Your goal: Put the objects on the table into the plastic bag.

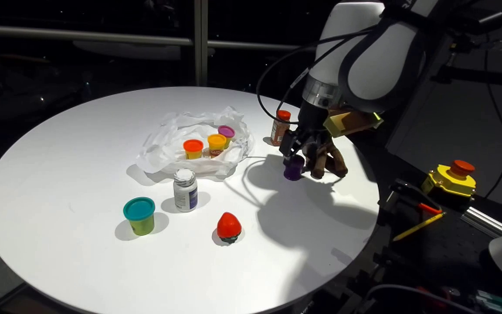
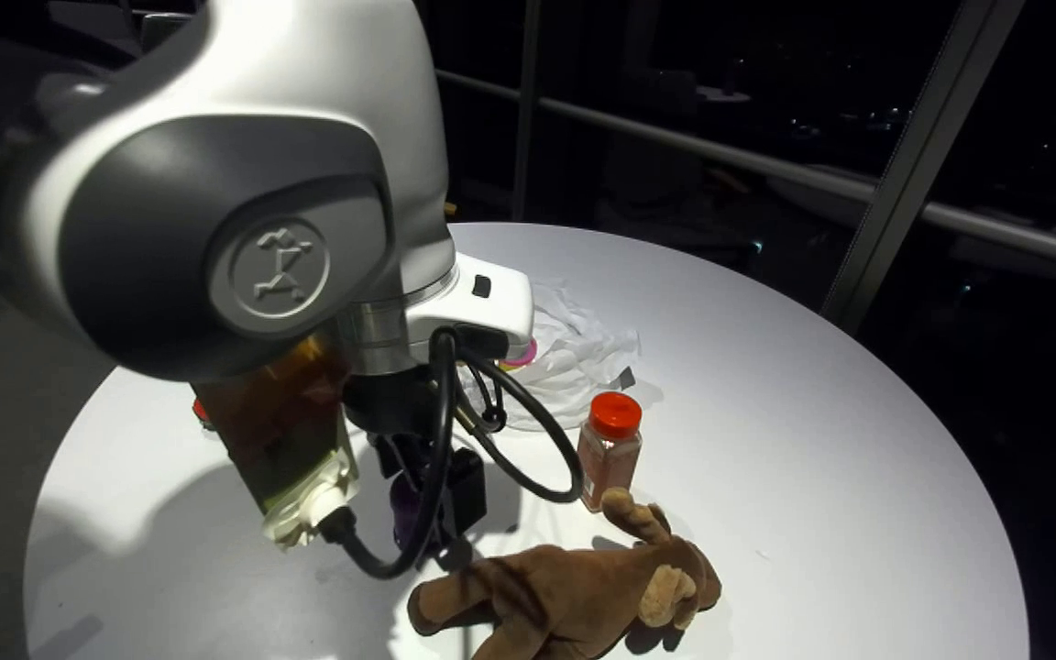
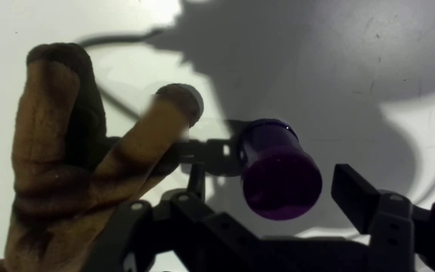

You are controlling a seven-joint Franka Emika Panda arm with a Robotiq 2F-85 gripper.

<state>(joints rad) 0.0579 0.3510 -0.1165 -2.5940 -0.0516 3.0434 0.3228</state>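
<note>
My gripper (image 3: 270, 179) is open, with a finger on each side of a dark purple container (image 3: 281, 181) and gaps between them. The container (image 1: 293, 168) stands upright on the table in an exterior view. The white plastic bag (image 1: 159, 150) lies spread open, holding a red-lidded tub (image 1: 193, 150), a yellow-lidded tub (image 1: 216, 144) and a purple-lidded tub (image 1: 226, 135). On the table stand a teal-lidded tub (image 1: 140, 216), a white bottle (image 1: 185, 192), a red strawberry (image 1: 229, 226) and a red-capped jar (image 2: 610, 449). A brown plush toy (image 2: 574, 587) lies beside the gripper.
The round white table (image 1: 81, 270) carries everything. The plush toy's legs (image 3: 47, 113) lie close by the gripper's left finger in the wrist view. The red-capped jar (image 1: 280, 128) stands behind the gripper. A yellow box with a red button (image 1: 451, 179) is off the table.
</note>
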